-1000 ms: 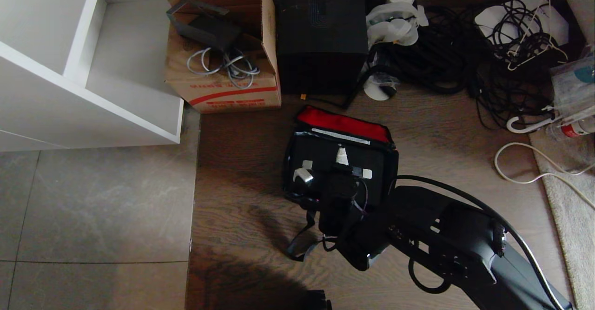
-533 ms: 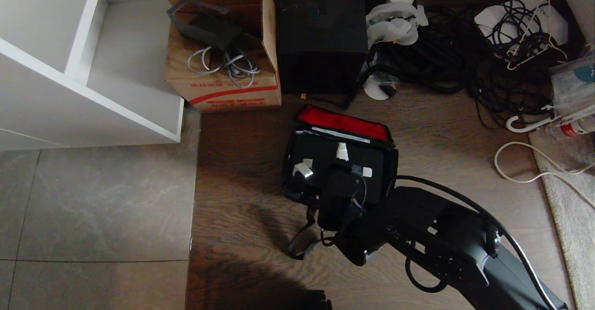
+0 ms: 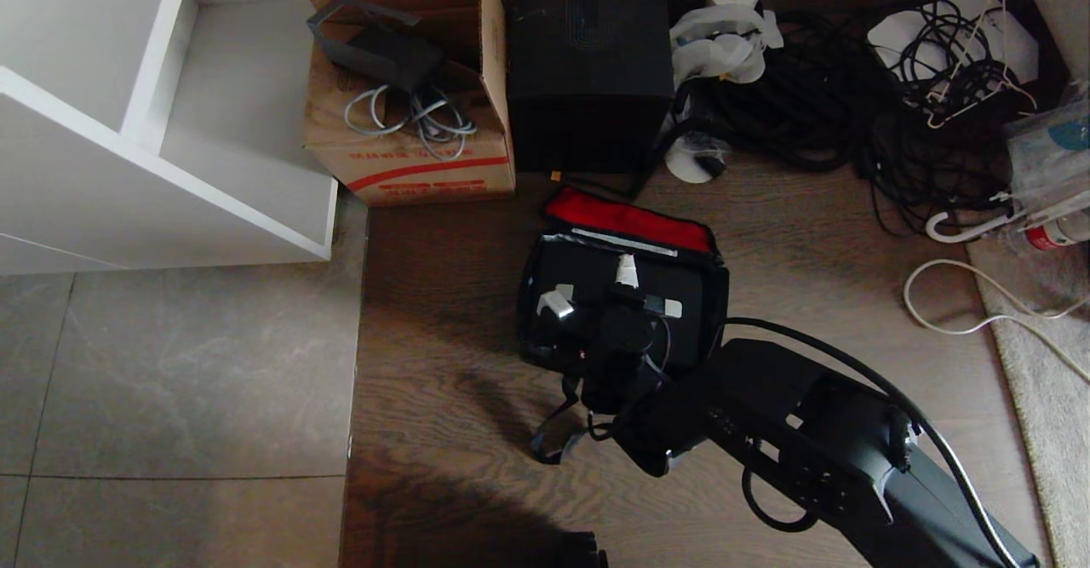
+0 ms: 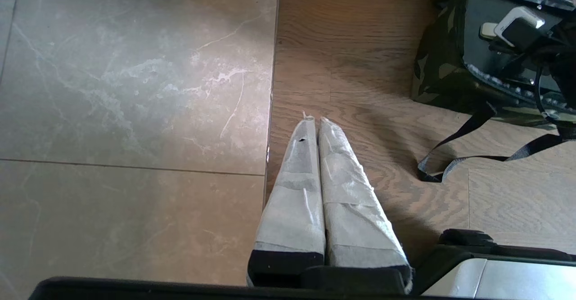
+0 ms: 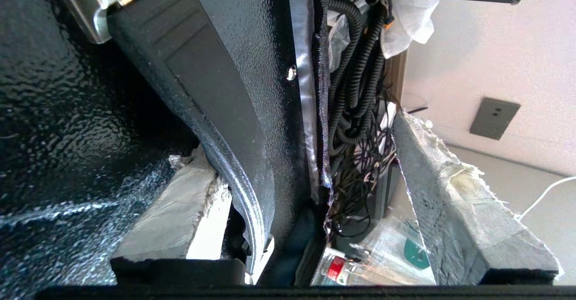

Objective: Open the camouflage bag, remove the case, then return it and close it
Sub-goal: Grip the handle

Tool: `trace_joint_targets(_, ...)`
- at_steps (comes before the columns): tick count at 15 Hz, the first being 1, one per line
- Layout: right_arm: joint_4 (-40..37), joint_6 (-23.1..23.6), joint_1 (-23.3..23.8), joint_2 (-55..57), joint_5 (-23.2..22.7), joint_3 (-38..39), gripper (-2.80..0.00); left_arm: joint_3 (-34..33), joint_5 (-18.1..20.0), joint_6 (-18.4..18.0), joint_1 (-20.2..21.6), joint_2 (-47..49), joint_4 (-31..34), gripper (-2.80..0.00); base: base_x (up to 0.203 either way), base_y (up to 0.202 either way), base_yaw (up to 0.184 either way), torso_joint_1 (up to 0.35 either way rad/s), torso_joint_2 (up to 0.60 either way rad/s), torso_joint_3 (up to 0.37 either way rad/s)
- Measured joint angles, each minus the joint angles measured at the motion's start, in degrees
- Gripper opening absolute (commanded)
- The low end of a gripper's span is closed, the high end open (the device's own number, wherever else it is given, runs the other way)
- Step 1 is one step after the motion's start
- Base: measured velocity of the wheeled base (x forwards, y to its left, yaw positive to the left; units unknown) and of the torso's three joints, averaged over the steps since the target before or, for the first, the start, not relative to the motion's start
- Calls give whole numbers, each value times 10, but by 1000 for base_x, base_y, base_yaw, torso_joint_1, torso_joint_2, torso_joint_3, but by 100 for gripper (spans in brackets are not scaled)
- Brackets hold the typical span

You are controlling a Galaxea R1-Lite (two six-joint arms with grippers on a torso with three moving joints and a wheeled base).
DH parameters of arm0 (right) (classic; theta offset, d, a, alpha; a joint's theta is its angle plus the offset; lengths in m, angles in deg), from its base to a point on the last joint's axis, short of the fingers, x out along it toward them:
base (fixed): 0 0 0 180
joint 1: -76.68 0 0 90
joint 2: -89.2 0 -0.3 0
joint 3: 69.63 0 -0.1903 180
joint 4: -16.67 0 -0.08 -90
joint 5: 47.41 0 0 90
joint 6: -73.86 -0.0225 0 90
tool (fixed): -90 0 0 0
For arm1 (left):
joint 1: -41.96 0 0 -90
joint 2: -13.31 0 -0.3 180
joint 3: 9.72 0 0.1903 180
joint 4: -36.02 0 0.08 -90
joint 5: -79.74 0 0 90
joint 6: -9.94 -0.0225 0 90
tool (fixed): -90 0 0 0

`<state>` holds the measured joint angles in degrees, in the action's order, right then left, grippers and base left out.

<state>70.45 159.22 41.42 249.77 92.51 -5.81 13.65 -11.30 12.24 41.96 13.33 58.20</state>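
Observation:
The camouflage bag (image 3: 530, 295) lies open on the wood floor, its red-lined lid (image 3: 626, 215) folded back at the far side. Inside it lies the black case (image 3: 579, 283), with silver latches on top. My right gripper (image 3: 628, 295) reaches down onto the middle of the case. In the right wrist view the right gripper (image 5: 292, 142) is open. The case's curved black handle (image 5: 216, 88) and the bag's zip edge (image 5: 321, 111) stand between its taped fingers. My left gripper (image 4: 313, 120) hangs shut and empty over the floor seam, left of the bag (image 4: 438, 66).
A brown cardboard box (image 3: 409, 108) and a tall black box (image 3: 588, 65) stand just beyond the bag. Tangled cables (image 3: 809, 100) fill the far right. A white shelf unit (image 3: 170, 125) is at the left. The bag's black strap (image 4: 454, 142) trails on the floor.
My right gripper has moved a little farther over the case towards the lid. The bag has shifted slightly away with it. The left arm has not moved.

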Motion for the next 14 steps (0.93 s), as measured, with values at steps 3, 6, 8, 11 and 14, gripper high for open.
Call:
trace_joint_targets(3, -23, -5, 0, 10, 8, -25, 0, 0, 0, 0, 0, 0, 0, -280, 0, 0, 0, 0, 0, 0)
trace_joint_targets(6, -52, -13, 5, 18, 16, -63, 0, 0, 0, 0, 0, 0, 0, -280, 0, 0, 0, 0, 0, 0)
trace_joint_targets(8, -75, -14, 9, 22, 19, -89, 0, 0, 0, 0, 0, 0, 0, -280, 0, 0, 0, 0, 0, 0)
trace_joint_targets(11, -98, -13, 13, 29, 22, -119, 0, 0, 0, 0, 0, 0, 0, -280, 0, 0, 0, 0, 0, 0)
trace_joint_targets(14, -126, -14, 22, 43, 21, -152, 0, 0, 0, 0, 0, 0, 0, -280, 0, 0, 0, 0, 0, 0)
